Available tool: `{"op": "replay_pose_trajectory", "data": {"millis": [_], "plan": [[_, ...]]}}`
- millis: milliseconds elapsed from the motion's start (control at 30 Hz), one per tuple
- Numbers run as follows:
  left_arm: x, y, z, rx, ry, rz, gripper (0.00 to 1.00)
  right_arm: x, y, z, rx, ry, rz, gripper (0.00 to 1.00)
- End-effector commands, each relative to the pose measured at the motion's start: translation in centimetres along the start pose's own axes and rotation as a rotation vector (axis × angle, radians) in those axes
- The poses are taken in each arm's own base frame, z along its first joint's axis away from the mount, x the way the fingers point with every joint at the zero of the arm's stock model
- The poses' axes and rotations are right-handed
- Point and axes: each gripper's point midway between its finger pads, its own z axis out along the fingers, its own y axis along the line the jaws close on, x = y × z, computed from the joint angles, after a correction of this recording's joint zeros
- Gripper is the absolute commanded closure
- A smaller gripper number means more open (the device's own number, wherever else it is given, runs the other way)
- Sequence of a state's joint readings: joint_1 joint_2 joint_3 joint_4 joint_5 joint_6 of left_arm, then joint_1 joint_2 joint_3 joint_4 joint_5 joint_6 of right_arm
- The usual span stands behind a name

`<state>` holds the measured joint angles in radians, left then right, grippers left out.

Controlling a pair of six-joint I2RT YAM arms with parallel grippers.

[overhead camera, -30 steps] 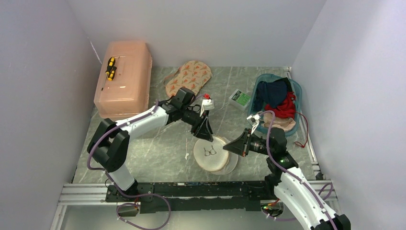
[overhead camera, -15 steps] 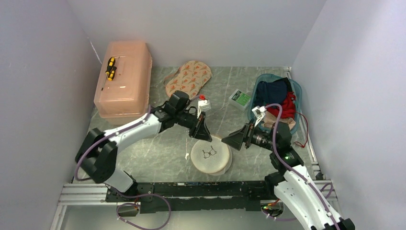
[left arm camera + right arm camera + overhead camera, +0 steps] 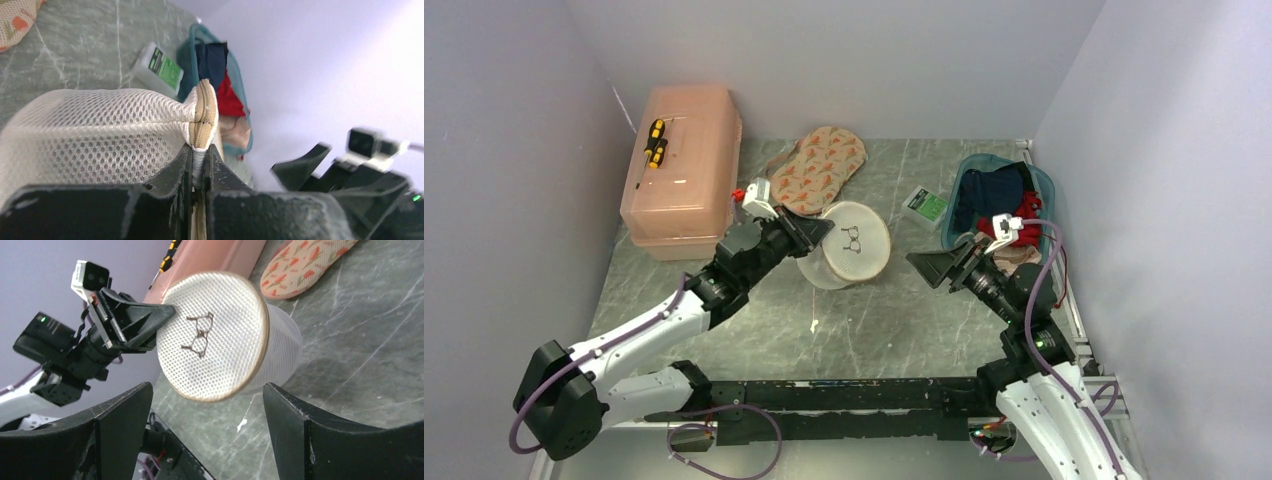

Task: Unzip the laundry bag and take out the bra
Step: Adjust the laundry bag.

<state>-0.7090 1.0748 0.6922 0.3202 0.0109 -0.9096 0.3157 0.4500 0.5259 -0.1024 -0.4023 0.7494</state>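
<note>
Bag point(image 3: 849, 245): between the grippers, tipped on its side, lid facing the right gripper point(image 3: 936, 268); zip closed where seen.
Left gripper point(image 3: 199, 165): pinching the bag's cream rim seam.
Right gripper: spread, holding nothing, apart from the bag.
Bra: not visible; judged to be inside the bag.
Handling: light, soft mesh; likely to collapse under pull, so the rim needs anchoring.
Grasp point: zip tab; not located in these views.
</note>
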Motion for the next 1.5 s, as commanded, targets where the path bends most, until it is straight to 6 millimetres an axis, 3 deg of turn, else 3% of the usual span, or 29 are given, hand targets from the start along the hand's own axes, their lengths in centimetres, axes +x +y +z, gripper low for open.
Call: {"op": "replay_pose_trajectory", "data": {"millis": [0, 167, 333, 700, 767, 900, 1000, 1167, 1333, 1433, 1467], "plan": [[-5.6, -2.5, -0.4, -0.009, -0.327, -0.22, 0.97, -0.5, 0.0, 1.1, -0.052, -0.085, 0.18, 0.18], [-4.2, -1.2, 0.2, -0.037, -0.39, -0.285, 0.97, 1.7, -1.0, 2.8, -0.09, -0.068, 0.357, 0.24], [-2.7, 0.6, 0.5, -0.059, -0.407, -0.326, 0.97, 3.8, -2.0, 4.8, -0.045, -0.051, 0.413, 0.28], [-1.8, 1.9, 0.3, -0.084, -0.404, -0.326, 0.97, 5.8, -2.3, 7.7, -0.045, 0.012, 0.484, 0.47], [-1.8, 2.0, 0.2, -0.082, -0.409, -0.324, 0.97, 6.3, -2.2, 7.9, -0.049, 0.03, 0.5, 0.47], [-1.8, 2.1, 0.1, -0.082, -0.416, -0.319, 0.97, 6.7, -2.5, 7.7, -0.023, 0.031, 0.508, 0.36], [-1.6, 1.7, 0.3, -0.065, -0.401, -0.317, 0.97, 6.4, -2.7, 7.7, -0.017, 0.016, 0.507, 0.38], [-0.9, 0.6, 1.0, 0.003, -0.366, -0.302, 0.97, 5.6, -1.2, 8.6, -0.083, 0.015, 0.52, 0.52], [-1.0, -0.2, 0.9, 0.02, -0.358, -0.276, 0.97, 5.9, -0.2, 9.4, -0.119, 0.038, 0.538, 0.67], [-1.0, -0.3, 0.7, 0.026, -0.358, -0.256, 0.96, 5.9, -0.4, 9.1, -0.114, 0.03, 0.521, 0.82], [-1.0, -0.2, 0.5, 0.024, -0.357, -0.245, 0.93, 5.8, -0.4, 9.0, -0.111, 0.027, 0.5, 0.92]]}}
